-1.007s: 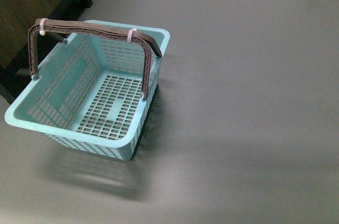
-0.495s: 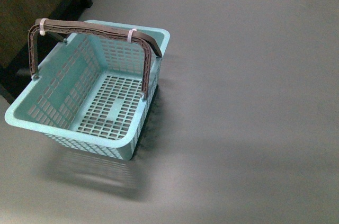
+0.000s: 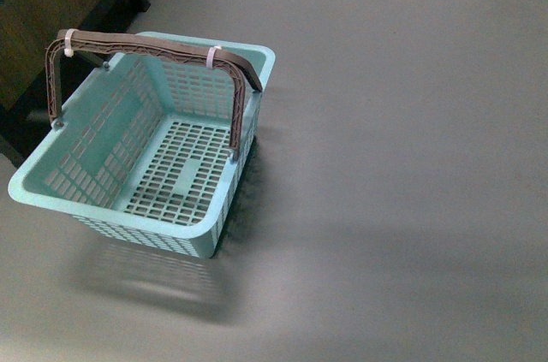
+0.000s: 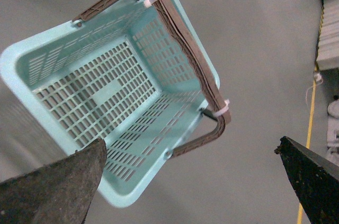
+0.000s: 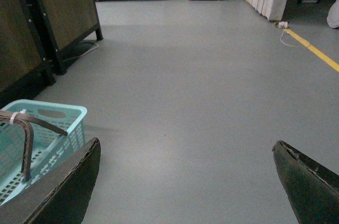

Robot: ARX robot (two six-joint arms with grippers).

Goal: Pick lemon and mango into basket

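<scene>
My left end effector (image 4: 190,144) hangs spread over the empty basket (image 3: 94,144) on the floor (image 3: 411,122); my right end effector (image 5: 185,143) is spread, empty; neither lemon nor mango shows; finding them comes next, I judge.

Grey floor (image 3: 411,122) under the blue-green basket (image 3: 51,193).

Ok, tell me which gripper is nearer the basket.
Left. The left gripper hangs open above the basket, looking down into it. The right gripper, also open, is off to the basket's side over bare floor.
</scene>
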